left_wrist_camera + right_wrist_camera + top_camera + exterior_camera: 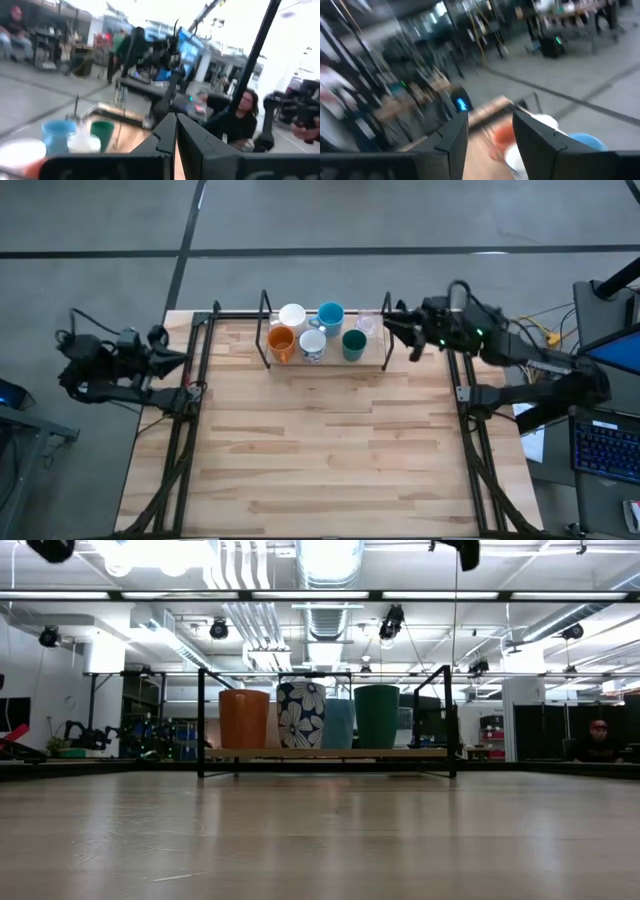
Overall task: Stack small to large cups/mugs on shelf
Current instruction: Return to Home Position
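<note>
Fingers of your right gripper were spread at the right end of the shelf, the left gripper's pressed together, so backing away needed care around the cups.

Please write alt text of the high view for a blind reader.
Six cups stand on a wire-framed shelf at the table's far edge: white cup, blue cup, clear glass behind; orange cup, patterned mug, green cup in front. The open right gripper is beside the shelf's right end; the left gripper is moving at the table's left edge.
</note>
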You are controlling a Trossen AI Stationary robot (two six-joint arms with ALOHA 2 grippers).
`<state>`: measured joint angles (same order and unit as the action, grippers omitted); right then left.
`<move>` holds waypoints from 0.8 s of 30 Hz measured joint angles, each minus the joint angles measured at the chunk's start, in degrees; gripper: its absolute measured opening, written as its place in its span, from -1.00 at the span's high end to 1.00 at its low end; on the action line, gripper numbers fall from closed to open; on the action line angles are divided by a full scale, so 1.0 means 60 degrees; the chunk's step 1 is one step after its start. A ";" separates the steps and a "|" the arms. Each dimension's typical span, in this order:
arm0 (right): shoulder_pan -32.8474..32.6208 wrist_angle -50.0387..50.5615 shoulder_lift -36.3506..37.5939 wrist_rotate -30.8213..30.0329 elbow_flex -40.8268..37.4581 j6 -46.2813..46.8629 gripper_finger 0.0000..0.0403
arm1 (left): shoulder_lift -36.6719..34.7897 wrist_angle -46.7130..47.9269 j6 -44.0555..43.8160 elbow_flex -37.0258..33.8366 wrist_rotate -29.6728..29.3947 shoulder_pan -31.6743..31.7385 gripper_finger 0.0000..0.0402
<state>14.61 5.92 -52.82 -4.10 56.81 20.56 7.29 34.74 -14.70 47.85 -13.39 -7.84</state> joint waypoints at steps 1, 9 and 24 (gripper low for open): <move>-0.0064 -0.0630 0.0353 0.0001 -0.0565 0.0167 0.28 | -0.0090 0.0076 -0.0146 -0.0202 0.0050 0.0000 1.00; -0.0136 -0.1510 0.2327 -0.0084 -0.3803 0.1503 0.41 | -0.0922 0.0175 -0.0422 -0.1572 0.0179 0.0000 1.00; -0.0158 -0.0862 0.2837 0.0779 -0.5627 0.1450 0.52 | -0.0533 0.1395 -0.1358 -0.1978 0.0080 0.0000 1.00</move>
<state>13.67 0.74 -35.80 0.58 23.05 29.26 4.09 43.11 -22.85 35.99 -12.91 -7.84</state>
